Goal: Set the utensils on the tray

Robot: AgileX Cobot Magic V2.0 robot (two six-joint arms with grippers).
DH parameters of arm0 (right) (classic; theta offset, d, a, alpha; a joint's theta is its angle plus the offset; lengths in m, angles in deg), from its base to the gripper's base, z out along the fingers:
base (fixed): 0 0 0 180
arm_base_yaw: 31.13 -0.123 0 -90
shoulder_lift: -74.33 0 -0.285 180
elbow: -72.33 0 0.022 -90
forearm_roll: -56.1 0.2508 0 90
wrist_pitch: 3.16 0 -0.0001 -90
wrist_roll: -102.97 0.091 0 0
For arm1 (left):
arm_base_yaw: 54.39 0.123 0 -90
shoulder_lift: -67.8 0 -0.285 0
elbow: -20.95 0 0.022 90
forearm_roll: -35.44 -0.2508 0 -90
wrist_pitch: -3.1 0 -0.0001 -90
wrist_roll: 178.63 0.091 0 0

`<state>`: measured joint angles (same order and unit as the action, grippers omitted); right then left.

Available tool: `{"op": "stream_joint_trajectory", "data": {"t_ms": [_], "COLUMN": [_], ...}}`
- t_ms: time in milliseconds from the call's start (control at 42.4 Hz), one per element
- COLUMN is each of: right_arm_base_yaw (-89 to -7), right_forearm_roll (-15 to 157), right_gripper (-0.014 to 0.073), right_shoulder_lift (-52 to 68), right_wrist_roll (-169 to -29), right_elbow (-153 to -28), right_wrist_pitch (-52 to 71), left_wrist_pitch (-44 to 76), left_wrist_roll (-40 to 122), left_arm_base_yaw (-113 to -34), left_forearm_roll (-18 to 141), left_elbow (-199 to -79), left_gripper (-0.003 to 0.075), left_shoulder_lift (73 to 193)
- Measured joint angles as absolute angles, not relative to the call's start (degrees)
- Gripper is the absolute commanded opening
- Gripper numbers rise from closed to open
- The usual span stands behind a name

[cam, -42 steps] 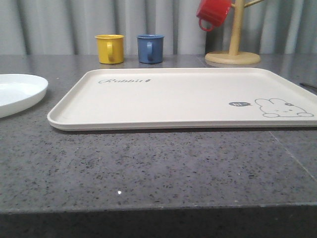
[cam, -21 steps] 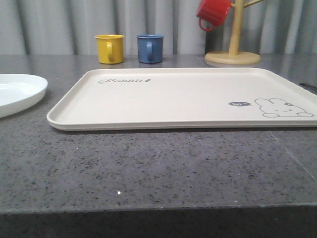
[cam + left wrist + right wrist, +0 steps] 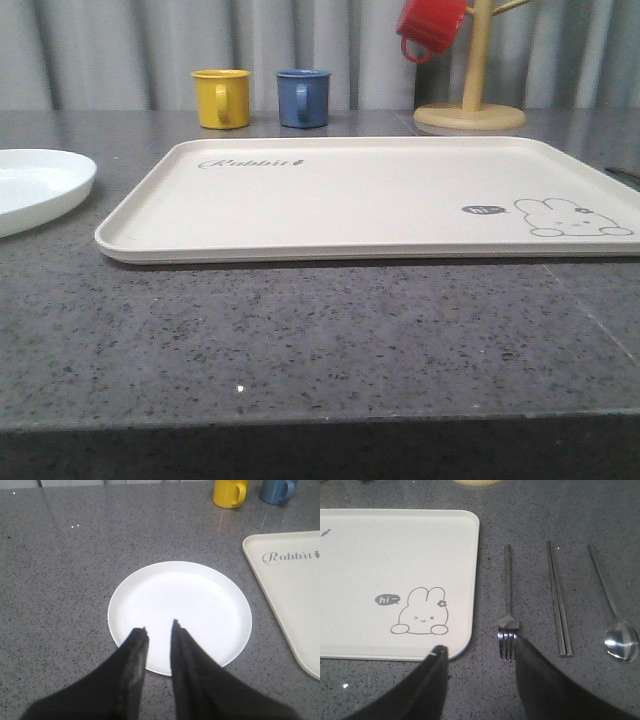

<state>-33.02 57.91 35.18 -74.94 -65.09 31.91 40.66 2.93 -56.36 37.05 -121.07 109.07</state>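
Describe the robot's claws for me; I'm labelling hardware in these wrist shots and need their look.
Both look alike. The left claw has two matte black fingers, broad at the base and tapering to narrow, blunt tips. The right claw has the same plain black tapered fingers. No cables, logos or markings show on either, and the surfaces look smooth and slightly dull.

Front view: taken low and level across the table [image 3: 300, 340], facing the curtain [image 3: 130, 50]. Left wrist view: aimed steeply down on the plate [image 3: 180, 605]. Right wrist view: aimed down near the fork [image 3: 508, 605]. The tray [image 3: 350, 195] is shared by all three views.
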Motion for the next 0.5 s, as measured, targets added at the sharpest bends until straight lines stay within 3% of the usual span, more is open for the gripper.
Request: {"op": "stream_joint_trajectory", "data": {"t_ms": [71, 495], "right_arm_base_yaw": [-33.0, -33.0], "right_forearm_roll": [57.9, 57.9], "right_gripper": [0.051, 0.051], "right_shoulder_lift": [35.2, 35.2], "right_wrist_roll": [-74.9, -74.9], "right_elbow": [-65.1, -65.1], "right_wrist_pitch": [31.9, 31.8], "left_wrist_pitch": [40.7, 41.5], "left_wrist_roll": [2.9, 2.9], "left_arm_base_yaw": [-56.4, -56.4], "left_forearm_roll": [37.1, 35.4], "left_elbow": [-121.1, -122.7], "left_gripper": [0.0413, 0.0396], "left_shoulder_lift": [109.8, 113.2]}}
